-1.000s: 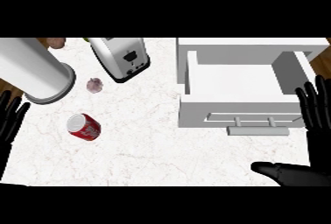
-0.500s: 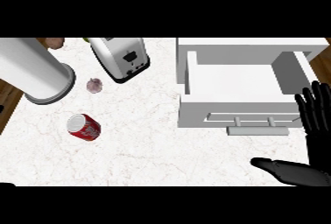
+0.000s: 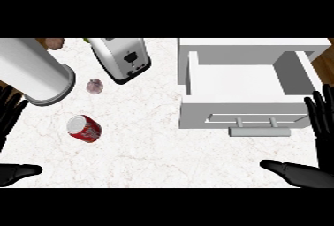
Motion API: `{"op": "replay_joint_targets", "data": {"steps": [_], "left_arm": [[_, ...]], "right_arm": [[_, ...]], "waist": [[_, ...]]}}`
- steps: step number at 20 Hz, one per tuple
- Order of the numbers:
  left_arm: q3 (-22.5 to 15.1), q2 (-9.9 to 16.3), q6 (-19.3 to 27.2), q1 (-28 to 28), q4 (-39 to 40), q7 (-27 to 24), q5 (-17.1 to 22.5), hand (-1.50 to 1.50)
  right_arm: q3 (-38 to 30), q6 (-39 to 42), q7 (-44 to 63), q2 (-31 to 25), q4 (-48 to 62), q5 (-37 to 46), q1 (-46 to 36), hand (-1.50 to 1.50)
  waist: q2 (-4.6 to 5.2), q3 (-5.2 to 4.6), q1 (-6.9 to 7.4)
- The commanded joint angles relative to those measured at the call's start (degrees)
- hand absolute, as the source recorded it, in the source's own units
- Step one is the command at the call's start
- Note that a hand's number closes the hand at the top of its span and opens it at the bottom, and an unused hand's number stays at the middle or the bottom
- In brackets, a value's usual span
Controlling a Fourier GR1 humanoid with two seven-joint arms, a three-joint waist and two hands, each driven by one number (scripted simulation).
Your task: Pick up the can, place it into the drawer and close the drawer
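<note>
A red can [image 3: 84, 128] with a silver top is seen standing upright on the white marbled bench [image 3: 163, 154], toward the bench's left edge and about midway between its near and far edges. Nothing is touching the can.

The left robot hand [image 3: 9, 115] is shown at the bench's left edge, just left of the can and apart from it, with its fingers straight and spread, holding nothing; its thumb [image 3: 18, 172] is seen lower down, near the bench's near left corner. The right robot hand [image 3: 322, 118] is shown at the bench's right edge, well apart from the can, with the whole width of the bench between them. Its fingers are also straight and open, pointing to the far side, and its thumb [image 3: 297, 173] lies over the near right part of the bench.

A white drawer [image 3: 244, 95] is seen pulled open at the far right of the bench, its inside bare, with a grey bar handle [image 3: 259, 131] on its front. The right robot hand is just beside the drawer's right front corner.

Beyond the can, a small pinkish lump [image 3: 95, 86] lies on the bench. A large white cylinder [image 3: 32, 73] stands at the far left corner, and a silver toaster [image 3: 121, 59] stands at the far edge beside it.
</note>
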Motion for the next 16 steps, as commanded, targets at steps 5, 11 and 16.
{"op": "replay_joint_targets", "data": {"steps": [5, 11, 16], "left_arm": [[-3.7, -3.5, -1.2, -0.9, 11.4, -8.5, -9.4, -1.5], [-2.6, -4.9, -2.5, 4.3, 15.7, -17.1, -12.4, -1.5], [-6.1, -8.6, 4.4, -0.6, 19.6, -18.1, -18.5, -1.5]], "right_arm": [[-1.6, 1.9, -0.4, 0.2, -4.0, -1.6, 3.4, -1.5], [-1.0, 3.1, 0.2, 0.8, -7.5, -0.5, 6.5, -1.5], [-5.1, 3.1, 3.6, -1.2, -4.9, -3.0, 0.9, -1.5]], "waist": [[0.0, -0.03, -0.22], [-0.03, -0.04, -0.13], [-0.01, -0.02, -0.01]]}}
